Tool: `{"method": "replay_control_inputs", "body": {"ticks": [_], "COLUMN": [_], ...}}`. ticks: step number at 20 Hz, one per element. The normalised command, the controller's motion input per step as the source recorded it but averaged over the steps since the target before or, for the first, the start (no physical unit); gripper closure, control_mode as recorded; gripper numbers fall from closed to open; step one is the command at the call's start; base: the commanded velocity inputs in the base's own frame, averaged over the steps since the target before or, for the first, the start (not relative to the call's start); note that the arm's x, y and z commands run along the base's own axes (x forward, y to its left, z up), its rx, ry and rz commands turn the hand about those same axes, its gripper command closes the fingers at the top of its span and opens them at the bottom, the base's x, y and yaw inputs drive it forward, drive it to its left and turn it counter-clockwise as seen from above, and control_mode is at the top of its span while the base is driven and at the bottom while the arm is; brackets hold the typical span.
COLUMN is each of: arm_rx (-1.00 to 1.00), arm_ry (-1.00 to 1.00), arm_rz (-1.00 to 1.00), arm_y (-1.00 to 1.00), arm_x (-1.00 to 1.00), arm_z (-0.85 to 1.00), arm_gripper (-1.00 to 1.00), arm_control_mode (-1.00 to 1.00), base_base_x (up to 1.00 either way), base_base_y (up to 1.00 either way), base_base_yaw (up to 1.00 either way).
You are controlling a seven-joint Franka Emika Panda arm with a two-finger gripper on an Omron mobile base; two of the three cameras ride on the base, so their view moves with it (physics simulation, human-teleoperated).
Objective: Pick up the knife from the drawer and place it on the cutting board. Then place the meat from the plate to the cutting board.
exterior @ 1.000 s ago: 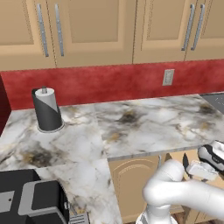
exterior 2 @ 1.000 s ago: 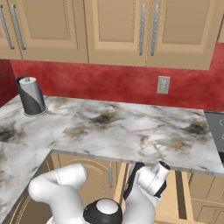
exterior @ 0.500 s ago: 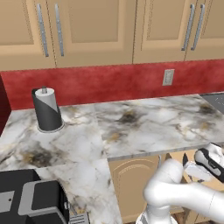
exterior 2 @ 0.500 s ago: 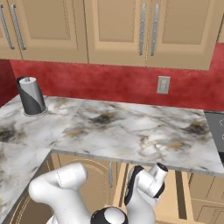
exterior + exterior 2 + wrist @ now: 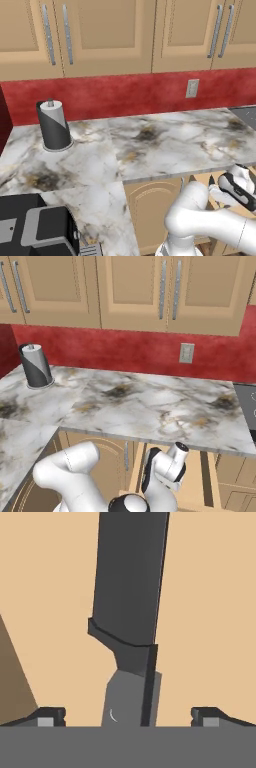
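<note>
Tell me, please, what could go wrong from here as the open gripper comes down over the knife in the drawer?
1. The gripper is open with the knife between its fingertips, near where blade meets handle; closing there would grip the handle, but the knife might twist or slip.
2. The hand works below the marble counter edge, inside the drawer; lifting straight up could knock the knife against that overhang.

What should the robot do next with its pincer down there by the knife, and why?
Probably close the pincer on the knife. In the hand view the knife lies on the tan drawer floor, right between the two wide-open fingertips, so it looks lined up for a grab.
</note>
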Motion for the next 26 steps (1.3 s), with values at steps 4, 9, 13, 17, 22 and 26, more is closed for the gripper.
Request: {"method": "replay_control_inputs", "body": {"ticks": [4,9,13,17,22,26], "arm_rx": [-0.03,-0.01,0.0,0.0,0.0,0.0], "arm_ry": [0.0,0.0,0.0,0.0,0.02,0.06], "arm_rz": [-0.04,-0.04,-0.02,-0.05,-0.11,-0.17], "arm_y": [0.0,0.0,0.0,-0.07,-0.25,-0.12], "arm_x": [0.01,0.0,0.0,-0.12,-0.17,-0.09], "arm_z": [-0.42,-0.32,-0.11,0.03,0.31,0.45], "arm_gripper": [1.0,1.0,1.0,1.0,1.0,1.0], "arm_control_mode": [-1.0,-1.0,-1.0,-1.0,-1.0,-1.0], "base_base_x": [0.0,0.0,0.0,0.0,0.0,0.0], "base_base_y": [0.0,0.0,0.0,0.0,0.0,0.0], "base_base_yaw": [0.0,0.0,0.0,0.0,0.0,0.0]}}
